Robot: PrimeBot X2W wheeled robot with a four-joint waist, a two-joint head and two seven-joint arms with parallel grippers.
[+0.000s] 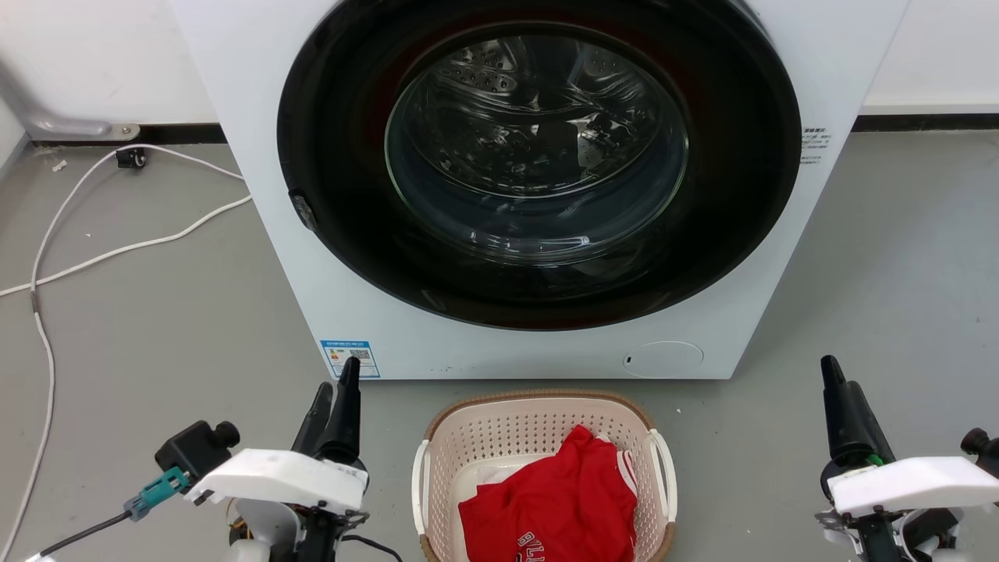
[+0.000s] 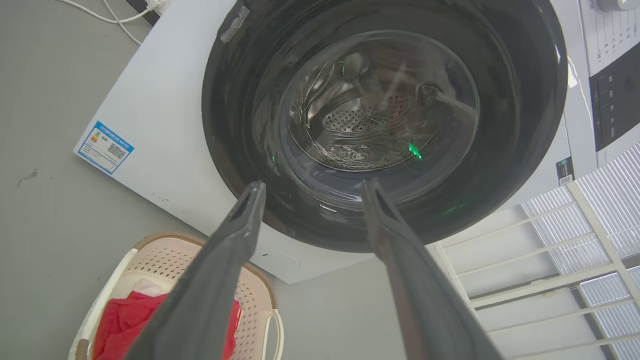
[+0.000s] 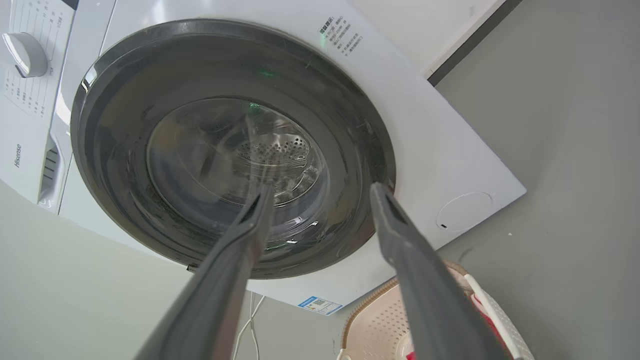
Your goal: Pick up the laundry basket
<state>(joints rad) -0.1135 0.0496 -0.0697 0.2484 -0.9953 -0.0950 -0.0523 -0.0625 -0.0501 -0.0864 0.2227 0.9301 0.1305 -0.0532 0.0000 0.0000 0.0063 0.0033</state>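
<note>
The laundry basket (image 1: 499, 433) stands on the grey floor just in front of the washer, cream and perforated, with a brown rim and a white handle on each side. A red garment (image 1: 562, 499) lies inside it. My left gripper (image 1: 335, 380) hangs open to the basket's left, a short gap away, fingers pointing toward the washer. Further off on the other side, my right gripper (image 1: 841, 376) is also open. In the left wrist view the basket (image 2: 165, 255) sits lower left of the open gripper (image 2: 314, 187). In the right wrist view the basket (image 3: 372, 325) lies lower right of the open gripper (image 3: 321, 191).
The white washer (image 1: 312, 257) with its closed dark round door (image 1: 538, 164) stands right behind the basket. White cables (image 1: 117, 250) trail over the floor at the left. A white slatted rack (image 2: 575, 250) shows in the left wrist view.
</note>
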